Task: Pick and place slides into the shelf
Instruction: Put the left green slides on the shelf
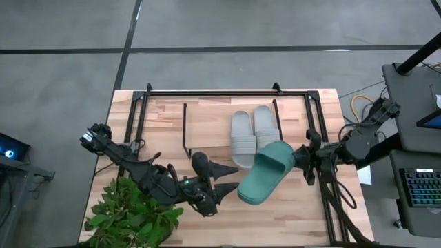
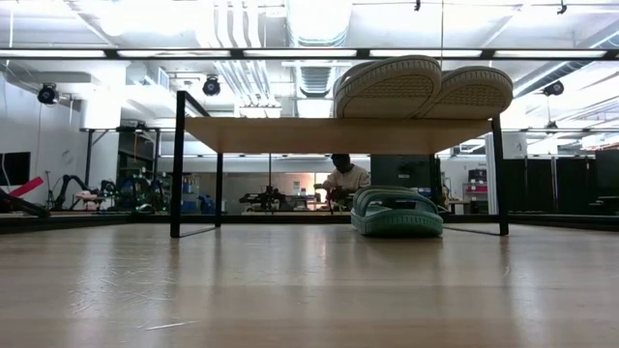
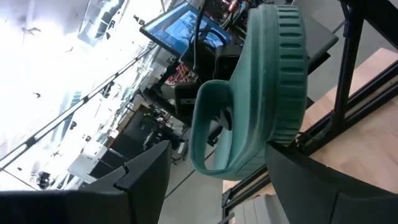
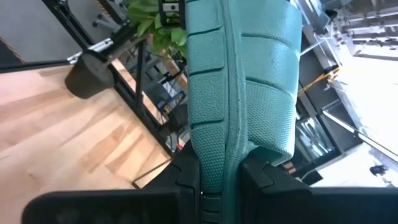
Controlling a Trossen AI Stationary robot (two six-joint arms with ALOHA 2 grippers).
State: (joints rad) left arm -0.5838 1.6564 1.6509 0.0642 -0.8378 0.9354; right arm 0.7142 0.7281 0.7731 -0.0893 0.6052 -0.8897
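Note:
Two pale grey slides (image 1: pixel 248 138) lie side by side on the shelf's wooden top board (image 2: pixel 338 133). A teal slide (image 1: pixel 267 176) hangs in the air over the table's near middle, with my right gripper (image 1: pixel 298 160) shut on the end nearest it. My left gripper (image 1: pixel 226 183) stands open at the slide's other end. Its fingers (image 3: pixel 146 180) are on either side of that end and apart from it. A second teal slide (image 2: pixel 397 213) lies on the table under the shelf, sole down. My right gripper pinches the teal slide's strap end (image 4: pixel 224 168) between its two fingers. The fingers come in level from the table's right side. The slide sticks out from them toward my left gripper, roughly sole down and lifted clear of the table and the shelf.
A green potted plant (image 1: pixel 131 217) stands at the table's near left corner, beside my left arm. The shelf's black wire legs (image 2: pixel 178 164) stand on the table's far half. A seated person (image 2: pixel 343 179) shows in the room beyond.

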